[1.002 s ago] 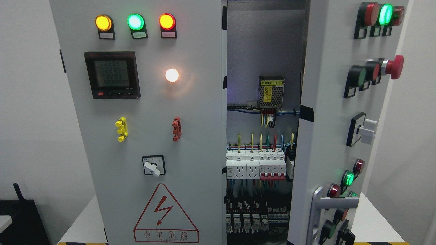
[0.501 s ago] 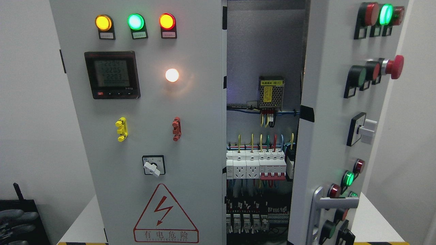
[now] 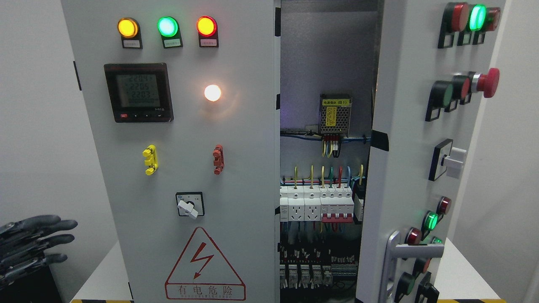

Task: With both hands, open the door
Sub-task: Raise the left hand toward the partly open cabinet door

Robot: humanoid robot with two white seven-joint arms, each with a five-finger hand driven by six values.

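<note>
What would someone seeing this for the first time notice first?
Most likely the open right door, swung out toward the camera to expose the wiring and white breakers inside the cabinet. Next, the glowing lamps on the shut left door: amber, green and red along the top, above a red lightning warning triangle near the bottom. At the lower left edge, the robot's dark left hand shows with fingers extended, touching nothing.

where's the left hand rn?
Head view, lower left edge: the left hand hangs with fingers spread, holding nothing, left of the closed left door and apart from it.
</note>
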